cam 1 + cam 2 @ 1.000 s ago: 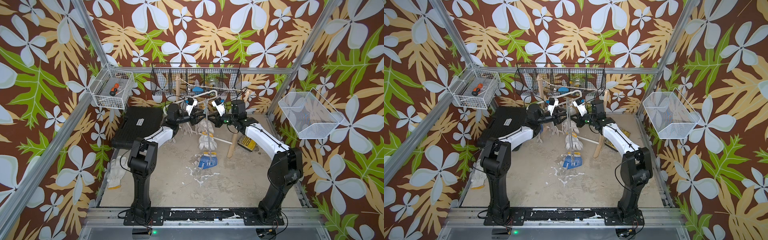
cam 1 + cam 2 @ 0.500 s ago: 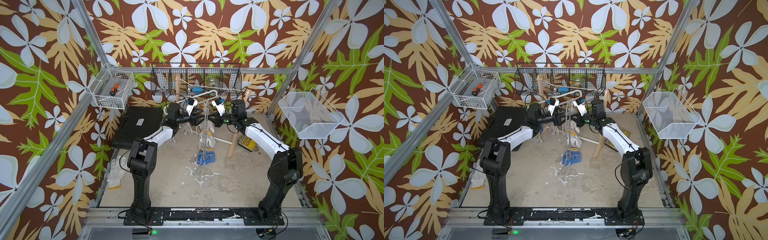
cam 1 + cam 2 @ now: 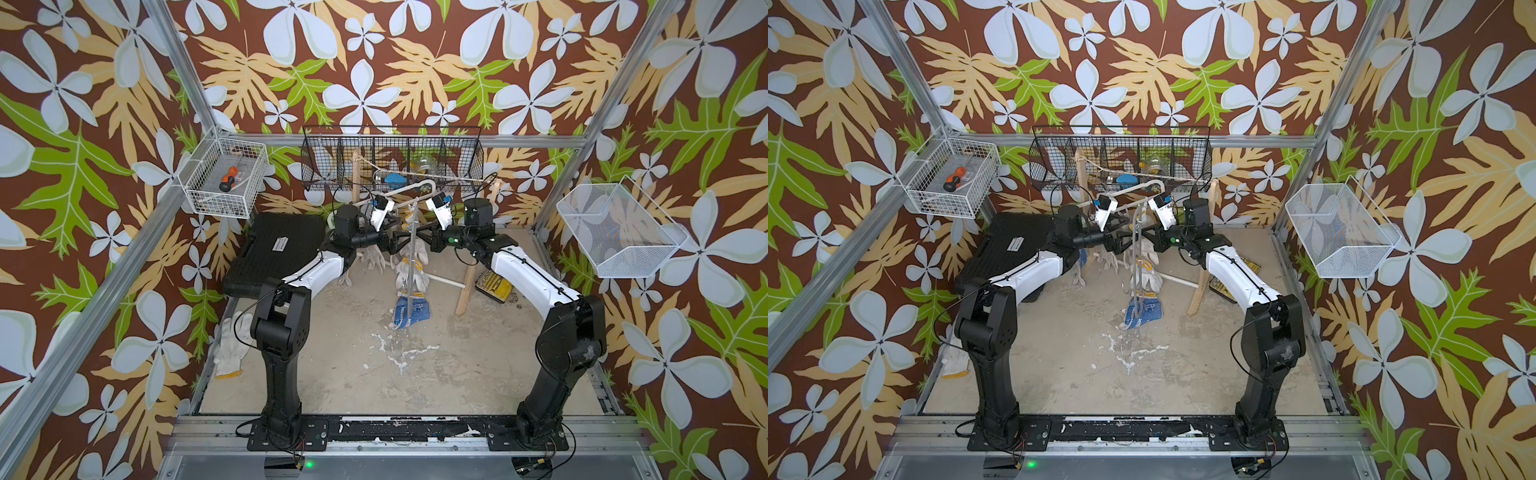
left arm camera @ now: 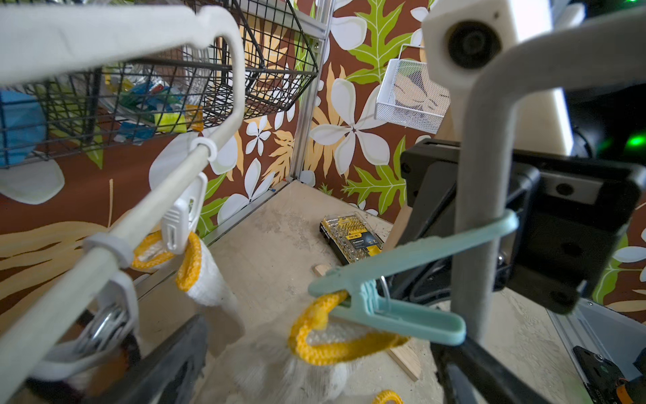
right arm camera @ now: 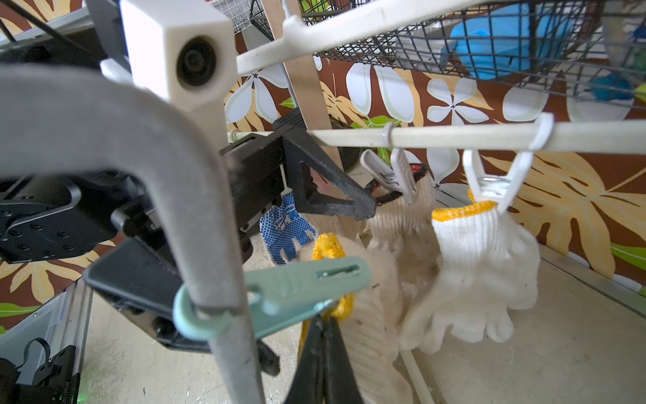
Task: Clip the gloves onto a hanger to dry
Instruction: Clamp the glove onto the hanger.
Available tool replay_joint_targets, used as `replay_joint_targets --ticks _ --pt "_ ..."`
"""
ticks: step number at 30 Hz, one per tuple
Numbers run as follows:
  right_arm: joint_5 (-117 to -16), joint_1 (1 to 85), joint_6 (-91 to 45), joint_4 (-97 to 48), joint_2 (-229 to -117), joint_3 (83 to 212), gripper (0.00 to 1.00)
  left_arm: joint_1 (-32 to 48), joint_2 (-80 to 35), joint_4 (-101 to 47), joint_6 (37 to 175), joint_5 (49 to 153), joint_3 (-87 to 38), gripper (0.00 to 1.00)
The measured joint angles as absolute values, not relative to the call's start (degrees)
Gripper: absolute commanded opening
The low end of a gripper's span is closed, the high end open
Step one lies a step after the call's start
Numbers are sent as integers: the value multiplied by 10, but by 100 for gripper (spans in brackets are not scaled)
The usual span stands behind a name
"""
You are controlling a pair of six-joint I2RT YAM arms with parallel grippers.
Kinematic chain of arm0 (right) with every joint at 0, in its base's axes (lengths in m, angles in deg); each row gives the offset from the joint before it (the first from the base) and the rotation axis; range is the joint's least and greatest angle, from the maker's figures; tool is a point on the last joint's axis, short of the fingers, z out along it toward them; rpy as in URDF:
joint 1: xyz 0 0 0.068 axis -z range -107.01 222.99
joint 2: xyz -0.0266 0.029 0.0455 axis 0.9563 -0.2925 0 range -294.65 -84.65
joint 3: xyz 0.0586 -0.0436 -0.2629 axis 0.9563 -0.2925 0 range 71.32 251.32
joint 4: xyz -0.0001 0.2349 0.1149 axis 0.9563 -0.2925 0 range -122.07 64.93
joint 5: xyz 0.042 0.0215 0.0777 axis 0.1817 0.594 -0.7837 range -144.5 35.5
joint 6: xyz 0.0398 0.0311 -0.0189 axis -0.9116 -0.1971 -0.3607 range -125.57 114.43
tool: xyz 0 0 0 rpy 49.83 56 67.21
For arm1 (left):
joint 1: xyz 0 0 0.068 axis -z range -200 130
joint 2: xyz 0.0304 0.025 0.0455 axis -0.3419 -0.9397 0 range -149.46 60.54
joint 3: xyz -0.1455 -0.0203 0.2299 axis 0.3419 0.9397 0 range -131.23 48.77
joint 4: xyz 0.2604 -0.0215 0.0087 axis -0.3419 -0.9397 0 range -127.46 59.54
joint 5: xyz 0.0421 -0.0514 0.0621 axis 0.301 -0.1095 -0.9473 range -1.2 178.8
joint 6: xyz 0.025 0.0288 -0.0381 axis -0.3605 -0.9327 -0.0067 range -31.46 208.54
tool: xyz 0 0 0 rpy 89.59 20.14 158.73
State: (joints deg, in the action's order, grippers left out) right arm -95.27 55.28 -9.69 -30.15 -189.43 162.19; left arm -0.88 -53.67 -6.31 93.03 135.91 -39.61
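**Glove's in the teal clip, left jaws wide apart**

In both top views the left gripper (image 3: 398, 243) and right gripper (image 3: 423, 239) meet at the grey hanger (image 3: 412, 257). Gloves (image 3: 420, 274) hang there above a blue-dotted glove (image 3: 419, 311).

Left wrist: the left gripper's fingers (image 4: 167, 367) are spread wide either side of a yellow-cuffed glove (image 4: 332, 353), and the teal clip (image 4: 384, 311) bites its cuff.

Right wrist: the right gripper is pinched closed with its tips at that cuff, but an actual grip can't be made out. More gloves hang off the white hanger (image 5: 437, 134).
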Motion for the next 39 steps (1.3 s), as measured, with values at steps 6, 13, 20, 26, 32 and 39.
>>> replay_joint_targets --ticks 6,13,20,26,32,39 --pt "-949 553 -105 -292 -1891 1616 0 -9 -525 -96 927 1349 -396 100" --pt "-944 554 -113 -285 -1888 1614 0 -9 -505 -144 912 1338 -388 100" --pt "-932 554 -114 -283 -1888 1614 0 -9 -486 -195 899 1329 -383 99" --pt "-931 553 -116 -284 -1891 1619 0 -9 -482 -215 902 1326 -384 98" --pt "-933 553 -111 -293 -1892 1622 0 -9 -499 -218 918 1329 -412 97" --pt "-935 552 -105 -298 -1892 1621 0 -9 -509 -221 927 1330 -427 96"
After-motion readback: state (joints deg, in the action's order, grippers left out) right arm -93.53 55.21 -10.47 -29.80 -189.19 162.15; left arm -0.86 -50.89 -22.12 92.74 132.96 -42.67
